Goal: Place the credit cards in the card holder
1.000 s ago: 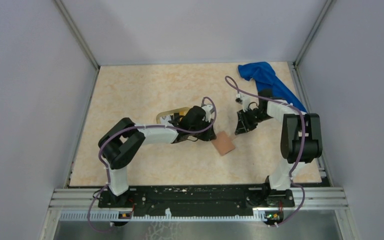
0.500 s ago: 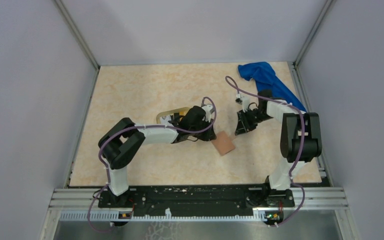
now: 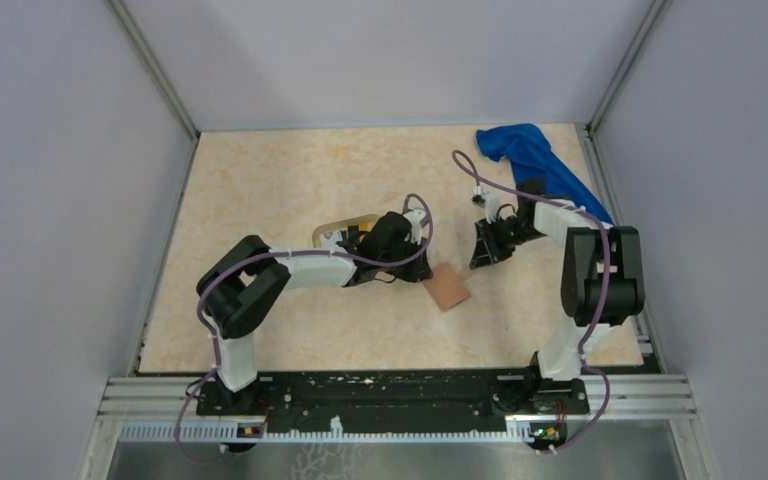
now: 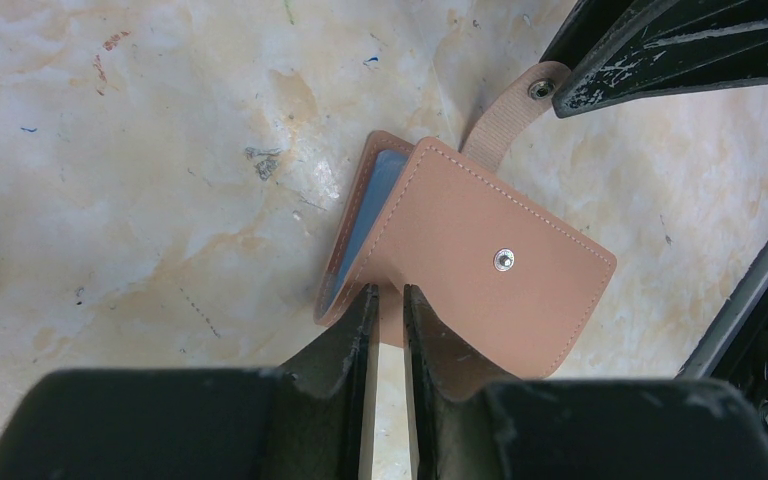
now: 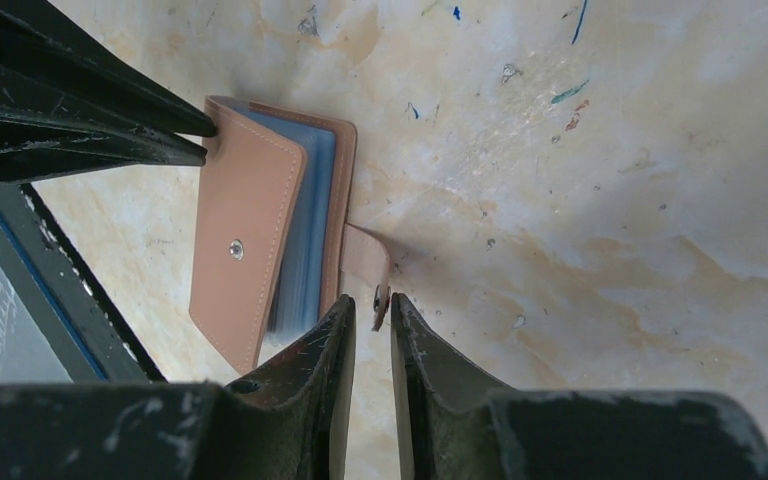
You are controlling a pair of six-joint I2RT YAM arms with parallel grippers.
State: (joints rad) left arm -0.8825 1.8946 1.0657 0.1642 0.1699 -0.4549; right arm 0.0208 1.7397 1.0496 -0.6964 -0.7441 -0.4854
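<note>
Card holder [image 3: 449,287] lies on the pale marbled tabletop [image 3: 290,180], a little to the right of the middle. The left arm [image 3: 300,268] reaches to it from the left side, the right arm [image 3: 600,270] from the right side. A blue cloth [image 3: 530,155] is at the far right corner, and a yellow tray [image 3: 345,226] shows partly behind the left arm. The holder is tan, half folded, with grey-blue slots [image 4: 370,210] showing at its open edge. The left gripper [image 4: 384,300] is almost closed and pinches the cover. The right gripper [image 5: 370,310] is almost closed on the tip of the strap [image 5: 365,262]. A metal stud [image 4: 503,260] sits on the cover.
</note>
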